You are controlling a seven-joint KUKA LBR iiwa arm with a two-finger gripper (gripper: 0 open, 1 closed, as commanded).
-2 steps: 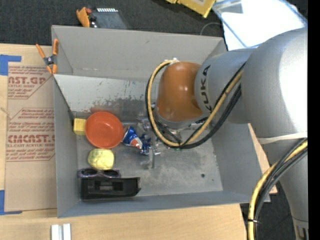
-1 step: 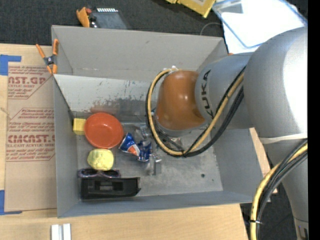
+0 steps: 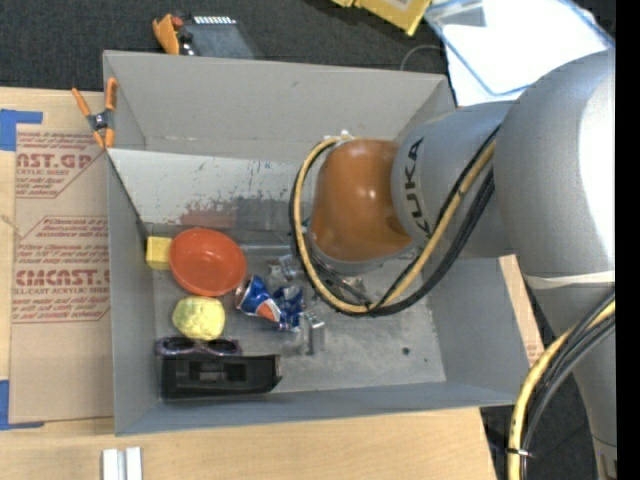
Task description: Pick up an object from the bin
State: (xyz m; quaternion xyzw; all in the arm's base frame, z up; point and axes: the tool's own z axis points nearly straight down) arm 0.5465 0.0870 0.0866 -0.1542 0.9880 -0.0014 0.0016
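Grey bin (image 3: pixel 270 98), things clustered at its left.
A crumpled blue-and-white packet (image 3: pixel 262 303) lies just left of the end effector (image 3: pixel 304 323); apart or clamped, I cannot tell.

An orange bowl (image 3: pixel 207 261) sat upright, touching a yellow block (image 3: pixel 158 252) at its left. Below it lay a yellow-green lump (image 3: pixel 198 317). Nearer the front, dark sunglasses (image 3: pixel 197 347) rested against a black rectangular device (image 3: pixel 218 375).
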